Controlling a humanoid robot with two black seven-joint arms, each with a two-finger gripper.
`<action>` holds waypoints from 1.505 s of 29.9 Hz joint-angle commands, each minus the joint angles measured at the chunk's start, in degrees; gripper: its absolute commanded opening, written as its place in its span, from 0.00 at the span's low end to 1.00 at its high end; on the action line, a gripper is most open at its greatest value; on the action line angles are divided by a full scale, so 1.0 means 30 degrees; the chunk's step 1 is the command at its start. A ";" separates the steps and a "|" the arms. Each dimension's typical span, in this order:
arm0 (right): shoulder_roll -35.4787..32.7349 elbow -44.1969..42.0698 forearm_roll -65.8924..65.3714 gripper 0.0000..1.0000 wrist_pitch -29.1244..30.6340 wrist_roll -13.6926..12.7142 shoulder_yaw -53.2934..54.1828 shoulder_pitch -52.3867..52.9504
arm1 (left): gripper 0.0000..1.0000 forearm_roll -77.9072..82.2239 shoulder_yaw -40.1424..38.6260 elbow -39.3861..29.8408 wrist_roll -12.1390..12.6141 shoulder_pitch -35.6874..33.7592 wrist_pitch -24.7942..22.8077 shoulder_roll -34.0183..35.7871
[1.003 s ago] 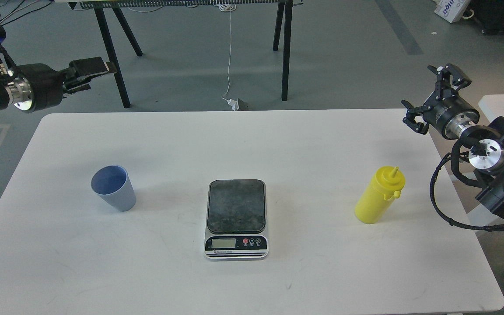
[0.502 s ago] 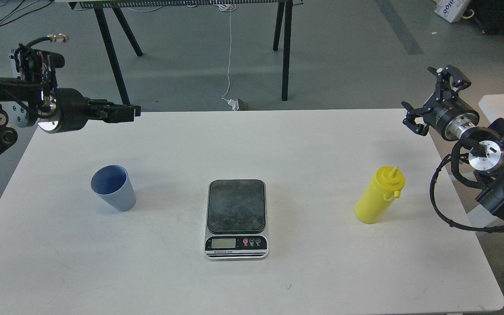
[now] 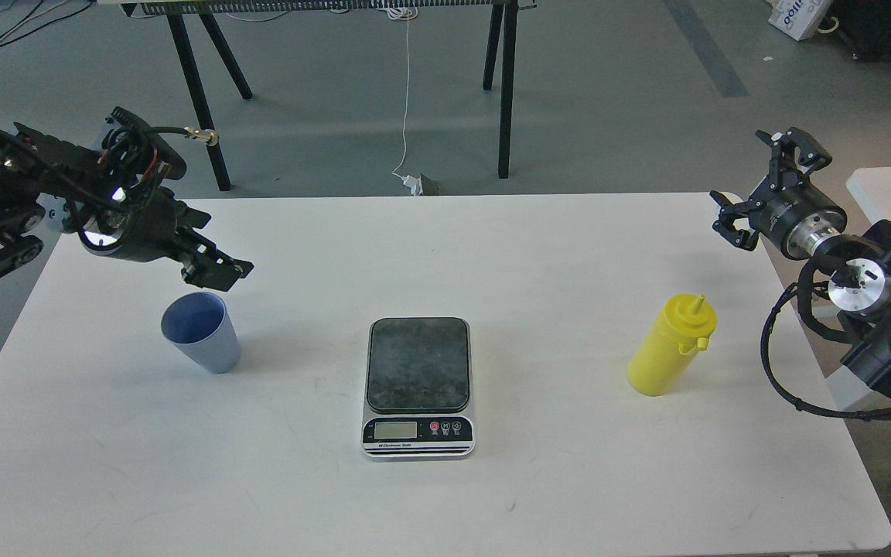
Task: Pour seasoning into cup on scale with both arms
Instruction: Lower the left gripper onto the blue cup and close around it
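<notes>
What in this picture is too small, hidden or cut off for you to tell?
All in the head view:
- The scale: its display and button markings are too small to read.
- The cup: the inside looks plain blue; I cannot tell if anything is in it.
- The seasoning: its opaque wall hides the fill level.
- The left gripper: dark and seen at an angle, so open or shut is unclear.
- Both arms: cut off by the picture's side edges.

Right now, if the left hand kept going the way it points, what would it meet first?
Probably the table, just beyond the cup. The left hand points down and to the right, its tip above the cup's far rim, so it may clip that rim; depth is unclear.
</notes>
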 commanded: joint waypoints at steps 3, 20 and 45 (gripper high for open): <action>-0.0024 0.0001 0.0001 1.00 0.0000 -0.0001 0.0000 -0.0067 | 0.99 0.2471 0.1054 0.0379 -0.0002 -0.0030 0.0000 -0.0716; -0.0024 0.0001 0.0001 1.00 0.0000 0.0116 0.0029 -0.0330 | 0.99 0.2628 0.1961 0.1902 -0.0002 0.0088 0.0000 -0.1156; -0.0083 -0.0028 0.0001 1.00 0.0000 0.0146 0.0088 -0.0623 | 0.97 0.2628 0.3808 0.4069 -0.0002 0.0234 0.0000 -0.2474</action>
